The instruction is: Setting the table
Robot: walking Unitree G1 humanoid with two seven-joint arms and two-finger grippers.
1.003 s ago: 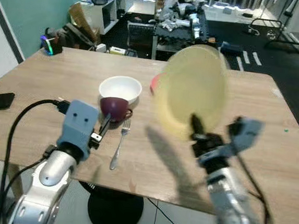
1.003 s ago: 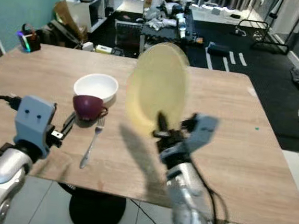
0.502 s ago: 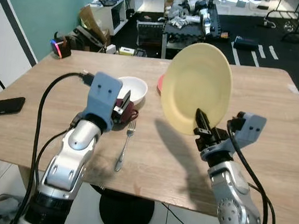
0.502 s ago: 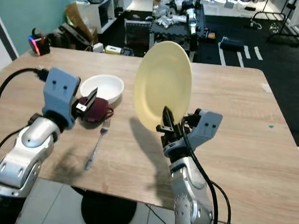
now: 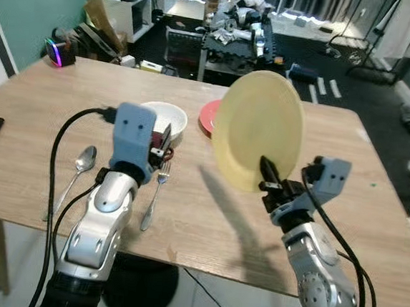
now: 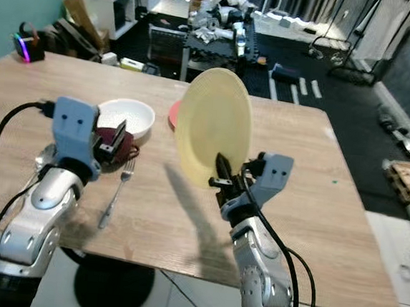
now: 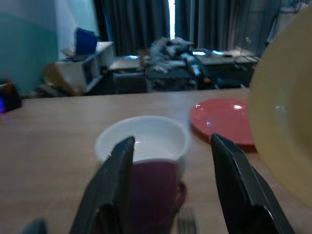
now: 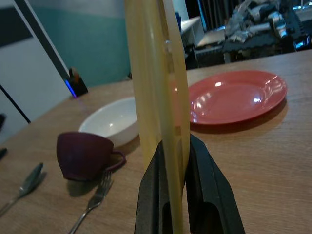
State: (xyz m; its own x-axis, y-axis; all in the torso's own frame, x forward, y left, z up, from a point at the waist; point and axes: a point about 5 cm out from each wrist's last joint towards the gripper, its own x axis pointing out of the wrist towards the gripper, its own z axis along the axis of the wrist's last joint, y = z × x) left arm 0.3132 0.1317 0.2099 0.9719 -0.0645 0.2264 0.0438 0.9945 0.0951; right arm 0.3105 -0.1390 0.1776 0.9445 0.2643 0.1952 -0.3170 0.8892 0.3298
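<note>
Head stereo pair looks down across the table (image 5: 372,211); wrist cameras view along fingers, apparently near tabletop height.

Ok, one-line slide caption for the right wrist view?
Right gripper pinches the yellow plate upright by its rim above the table.

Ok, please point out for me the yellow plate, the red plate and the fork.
yellow plate (image 5: 258,126), left eye view, middle of its face.
red plate (image 8: 234,96), right wrist view, centre of its dish.
fork (image 6: 113,193), right eye view, its handle.
</note>
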